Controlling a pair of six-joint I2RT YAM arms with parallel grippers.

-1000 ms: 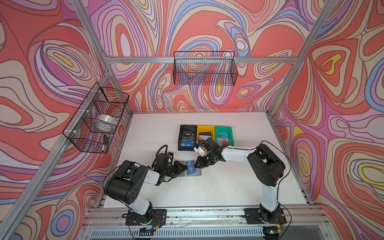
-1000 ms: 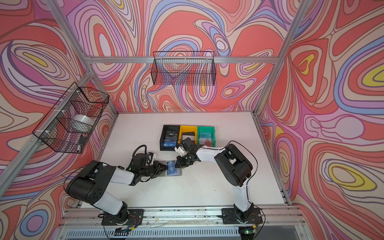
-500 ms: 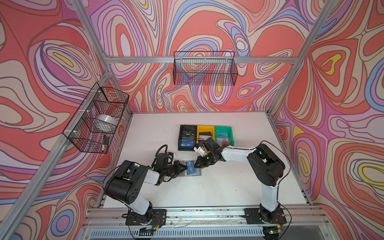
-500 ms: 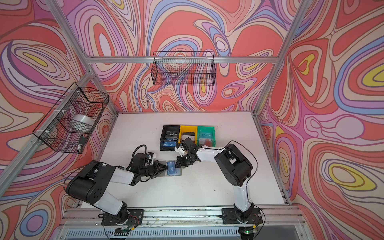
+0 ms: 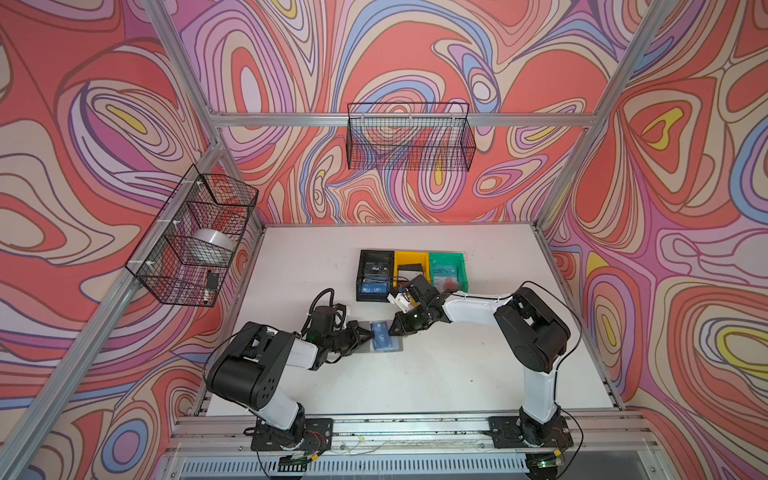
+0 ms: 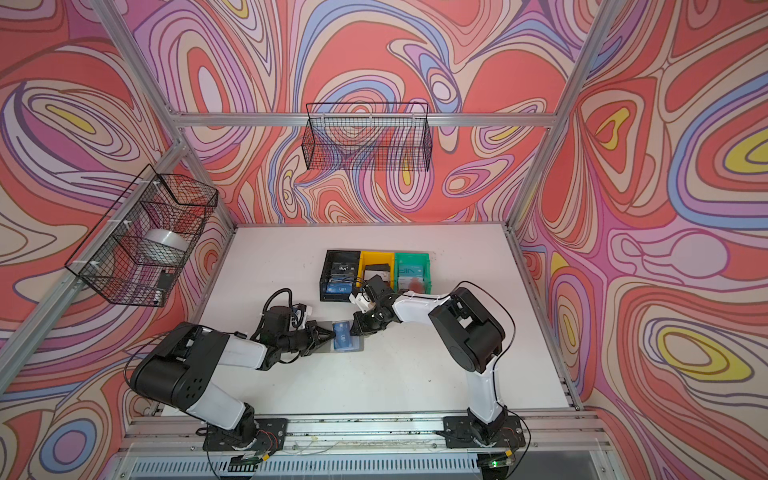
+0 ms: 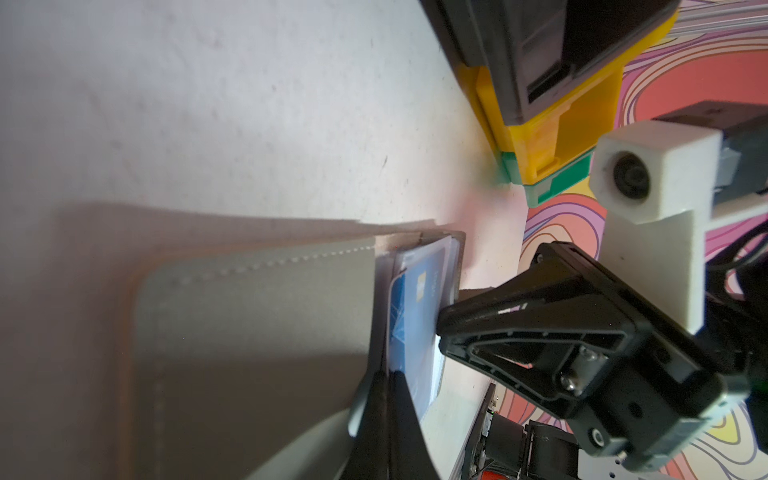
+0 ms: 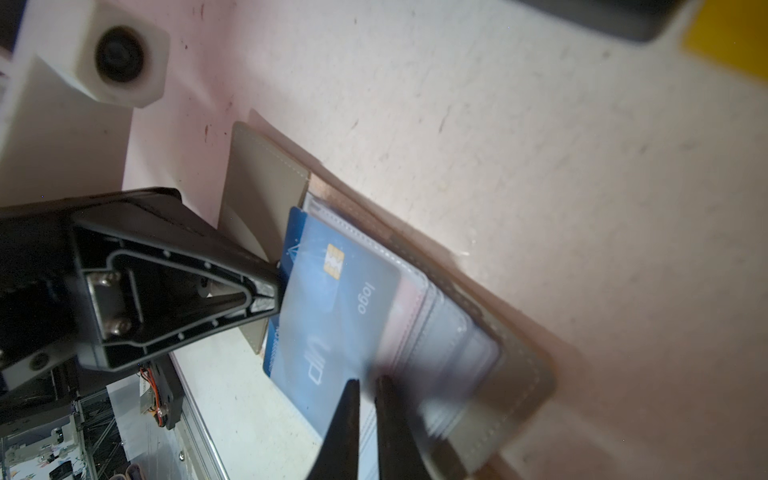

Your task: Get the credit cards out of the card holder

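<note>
Protruding part-way from a clear sleeve (image 8: 415, 291) of the open card holder (image 8: 519, 382), the blue card (image 8: 340, 299) is gripped at its exposed edge by the clenched left tool (image 8: 275, 291). The holder is laid flat about midway across the surface (image 5: 457, 374), between the row of bins (image 5: 360, 274) and the front edge. The right tool (image 7: 440, 328) is seen nearly closed at the sleeve's edge and appears to be clamping it; whether the card is also caught there cannot be told. If it is, the card could be bent or jammed when pulled. If the sleeve is held too weakly, the whole holder could be dragged along, or the thin card could slip from the left tool's pinch.
</note>
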